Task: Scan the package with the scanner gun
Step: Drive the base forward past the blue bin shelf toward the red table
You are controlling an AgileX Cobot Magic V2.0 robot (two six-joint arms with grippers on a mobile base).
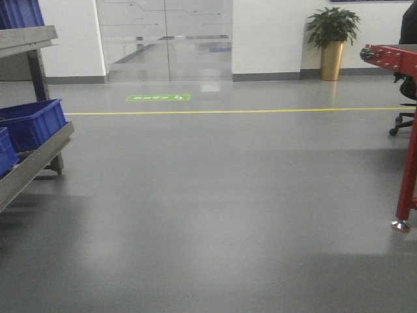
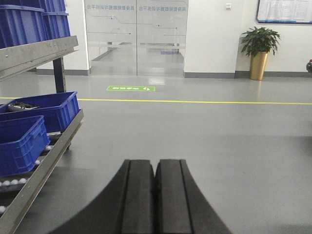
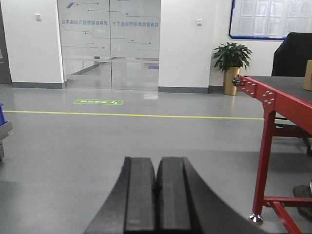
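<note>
Both claws are clenched on nothing, the left claw [image 2: 156,195] and the right claw [image 3: 156,200] each with black pads pressed flat together above the bare grey floor [image 2: 219,146]. Blue bins [image 2: 19,144] sit on a metal roller rack [image 2: 53,151] left of the left claw, while a red-framed counter [image 3: 273,97] stands right of the right claw. On that counter, at the picture's right edge, a sliver of a tan cardboard box [image 3: 308,75] shows, too little to tell whether it is the package.
</note>
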